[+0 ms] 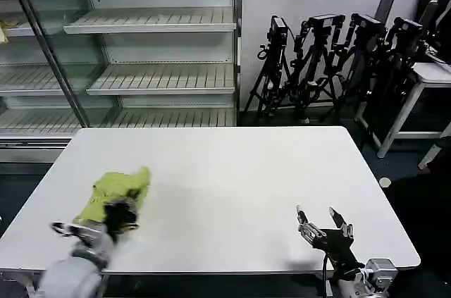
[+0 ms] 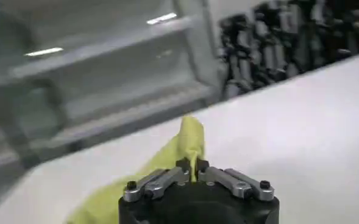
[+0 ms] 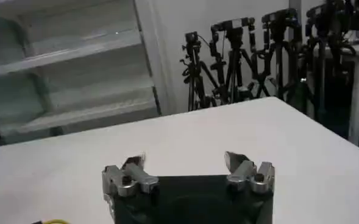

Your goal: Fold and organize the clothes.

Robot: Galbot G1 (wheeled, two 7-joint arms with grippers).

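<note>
Head view shows the lime T-shirt (image 1: 116, 194) folded at the table's (image 1: 232, 171) left front, soft, light and limp, pinched at a fold by the left gripper (image 1: 121, 215); right gripper (image 1: 322, 219) spread, idle.

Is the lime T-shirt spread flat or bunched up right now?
Neither: the soft lime T-shirt sits as a small folded piece near the white table's left edge, with the left claw shut on a fold.
</note>
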